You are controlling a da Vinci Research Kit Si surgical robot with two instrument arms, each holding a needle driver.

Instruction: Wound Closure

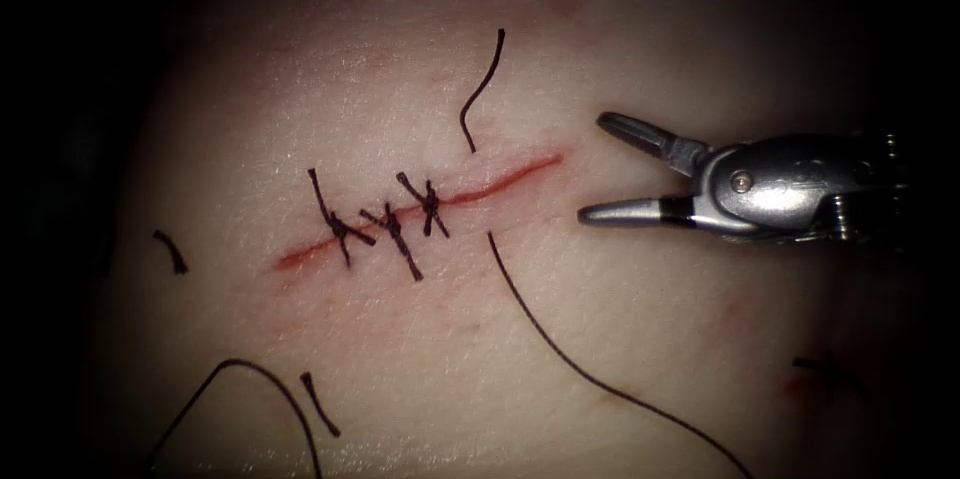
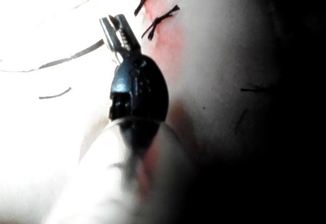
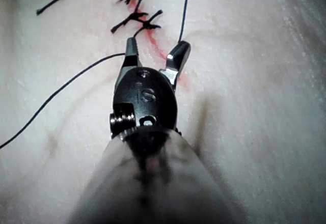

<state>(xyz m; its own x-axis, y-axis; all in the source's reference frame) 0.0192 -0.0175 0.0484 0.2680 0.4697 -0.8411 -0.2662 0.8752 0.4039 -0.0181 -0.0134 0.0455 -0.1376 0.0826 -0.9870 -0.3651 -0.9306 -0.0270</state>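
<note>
My right tool (image 1: 592, 167) stands open just past the right end of the cut (image 1: 510, 177), with nothing between its jaws; the right wrist view shows it (image 3: 157, 45) spread over the cut's red line. Three knotted stitches (image 1: 395, 229) close the left and middle of the cut. A dark thread (image 1: 580, 369) enters the tissue below the unstitched part and runs off toward the lower right. Its short tail (image 1: 482, 89) rises above the cut. My left tool (image 2: 113, 20) is shut with nothing seen in it, near the stitches (image 2: 160, 20). I cannot make out the needle.
Cut ends of thread (image 1: 170, 252) lie on the tissue at the left, and another piece (image 1: 320, 404) lies lower down. A thread loop (image 1: 235, 367) curves across the lower left. Faint red marks show on the tissue (image 1: 640, 319) around the cut.
</note>
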